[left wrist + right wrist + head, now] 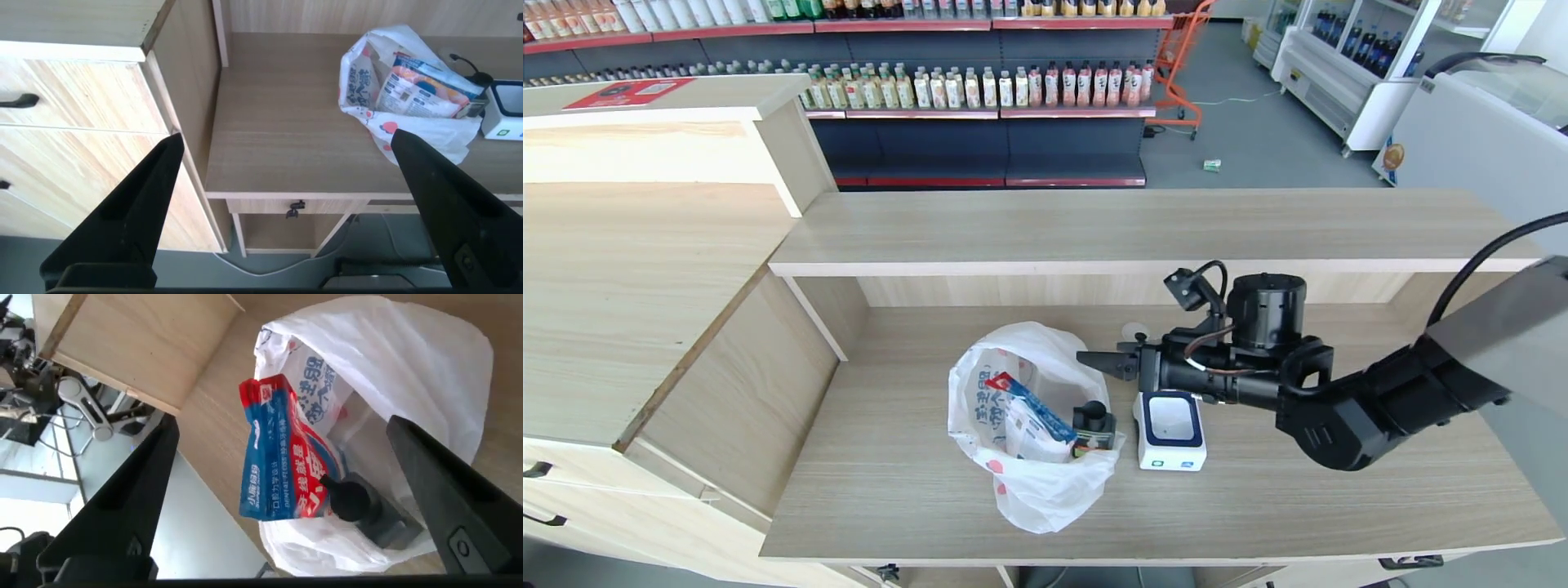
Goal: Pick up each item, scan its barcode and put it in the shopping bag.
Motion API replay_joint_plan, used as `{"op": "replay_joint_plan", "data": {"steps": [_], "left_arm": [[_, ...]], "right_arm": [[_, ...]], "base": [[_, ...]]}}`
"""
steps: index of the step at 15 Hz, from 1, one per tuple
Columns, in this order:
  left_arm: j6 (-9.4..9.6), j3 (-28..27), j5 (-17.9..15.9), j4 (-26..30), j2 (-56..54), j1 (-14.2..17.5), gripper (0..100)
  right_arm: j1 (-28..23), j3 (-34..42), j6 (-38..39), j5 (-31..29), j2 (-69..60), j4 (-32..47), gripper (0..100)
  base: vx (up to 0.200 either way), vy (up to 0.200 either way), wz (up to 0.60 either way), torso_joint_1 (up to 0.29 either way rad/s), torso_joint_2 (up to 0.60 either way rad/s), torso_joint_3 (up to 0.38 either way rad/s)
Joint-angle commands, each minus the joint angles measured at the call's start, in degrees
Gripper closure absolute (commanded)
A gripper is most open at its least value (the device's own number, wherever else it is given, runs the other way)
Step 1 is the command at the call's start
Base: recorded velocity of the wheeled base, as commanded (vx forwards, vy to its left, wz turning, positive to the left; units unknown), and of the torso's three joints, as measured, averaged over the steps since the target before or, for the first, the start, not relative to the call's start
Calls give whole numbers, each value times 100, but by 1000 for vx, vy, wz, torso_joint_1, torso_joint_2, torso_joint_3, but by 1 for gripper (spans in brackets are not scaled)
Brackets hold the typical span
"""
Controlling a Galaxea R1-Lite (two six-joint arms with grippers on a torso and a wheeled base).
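Head view: the shopping bag (1029,425) sits centre frame on the table (1258,506), its mouth gaping upward so items can drop in. Inside it a red-and-blue packet (1033,412) stands on end, and a dark item with a black cap (1093,423) lies at the bag's right rim. The white scanner (1170,429) is just right of the bag, touching or nearly so, window facing up. I judge that keeps the scan-to-bag move short. The right gripper (1090,361) hangs above the bag's right edge, pointing left at it.

Left wrist view: the left gripper (286,139) has its fingers wide apart with nothing between them. It is parked off the table's near-left corner, well apart from the bag, probably to stay out of the way.

Right wrist view: the right fingers (122,506) are spread and empty, looking at a slant into the bag mouth at the packet and the capped item. I read that as a drop pose over the bag, with both items already bagged.
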Motion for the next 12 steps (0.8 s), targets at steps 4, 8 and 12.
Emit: {"op": "replay_joint_plan", "data": {"steps": [4,8,12], "left_arm": [[-1,1,3,-1,-2,0,0],[-1,1,3,-1,-2,0,0],[-1,1,3,-1,-2,0,0]], "right_arm": [[-1180,2670,80,-298,-3452,363,0],[-1760,3769,-175,-1801,-5737,1971,0],[-2208,4973,-764,-2179,-9174,3369,0]], "base": [[0,0,0,0,0,0],[0,0,0,0,0,0],[0,0,0,0,0,0]]}}
